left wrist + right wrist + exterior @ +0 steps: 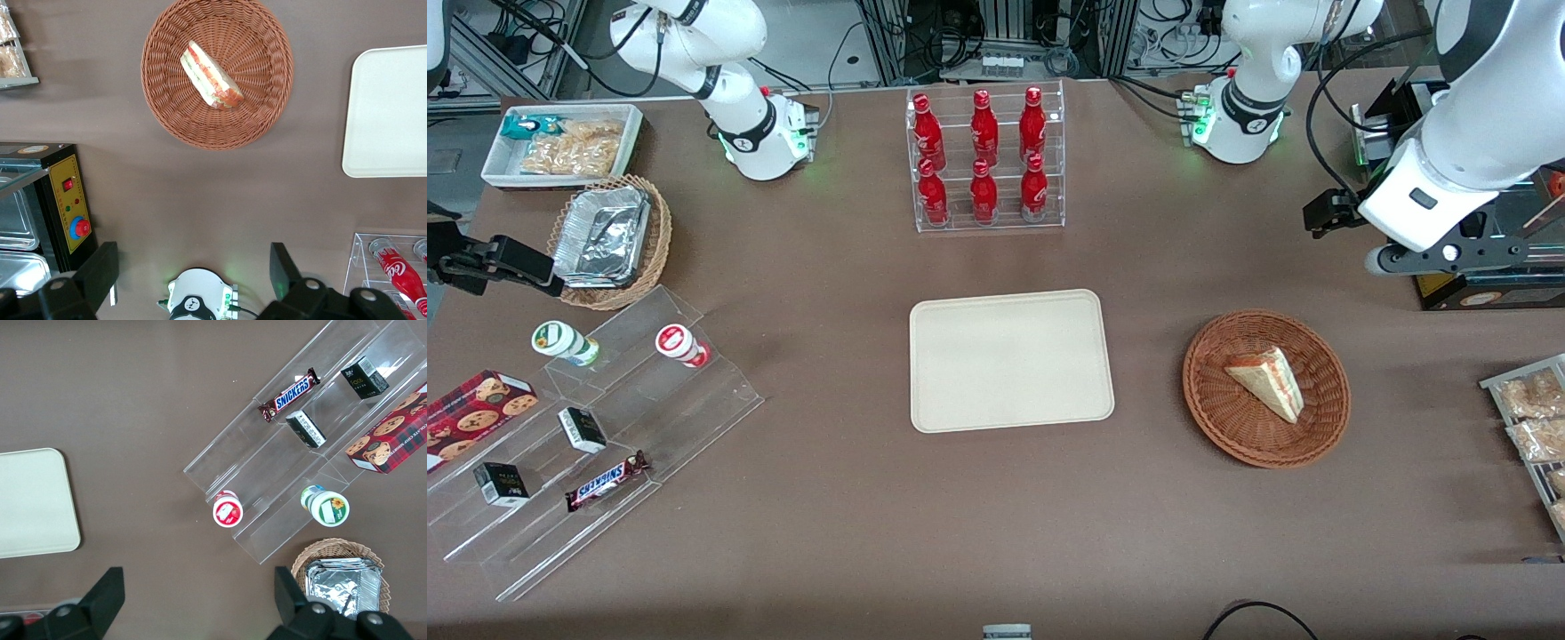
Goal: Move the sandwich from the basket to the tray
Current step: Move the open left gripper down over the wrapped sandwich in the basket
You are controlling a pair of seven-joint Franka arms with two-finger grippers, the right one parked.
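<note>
Front view: gripper (193, 277) (fingers wide) above brown table (996, 516), seemingly bare-handed.

1. Your basket (1266, 388) is woven wicker, reddish-brown, with a rough ribbed weave.
2. The sandwich (1264, 382) in it shows soft, matt pale bread (its filling stripe looks moist).
3. Your tray (1011, 360) is smooth and matt, beige, probably plastic.
4. The table (871, 498) wears a dull brown covering with no shine.
5. The bottle rack (985, 160) is clear glossy acrylic; its bottles (983, 129) are shiny red.
6. Your gripper (193, 277), parked high above the table, has matt black fingers (100, 273) held wide apart.
</note>
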